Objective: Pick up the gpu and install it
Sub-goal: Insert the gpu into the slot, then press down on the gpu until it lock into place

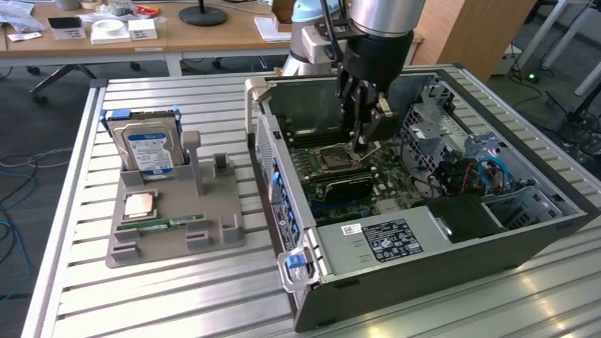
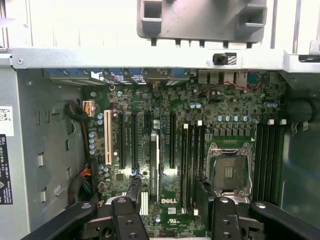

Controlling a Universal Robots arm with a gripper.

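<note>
The gpu [image 1: 340, 185] is a slim dark card standing edge-on in a motherboard [image 1: 390, 184] slot inside the open computer case [image 1: 423, 257]. In the wrist view the gpu [image 2: 155, 162] runs as a narrow dark strip among the black expansion slots. My gripper [image 1: 364, 144] hangs inside the case above the board, close to the CPU socket [image 1: 329, 158]. It is apart from the card. Its black fingers [image 2: 129, 217] stand wide open with nothing between them, so the gripper [image 2: 175, 220] holds nothing.
A grey parts stand [image 1: 221, 232] sits at the exterior view's left on the slatted table [image 1: 141, 296]. It carries a blue-labelled hard drive [image 1: 148, 149], a CPU chip [image 1: 141, 204] and a green memory stick [image 1: 174, 223]. Case walls and a drive cage [image 1: 432, 123] surround the gripper.
</note>
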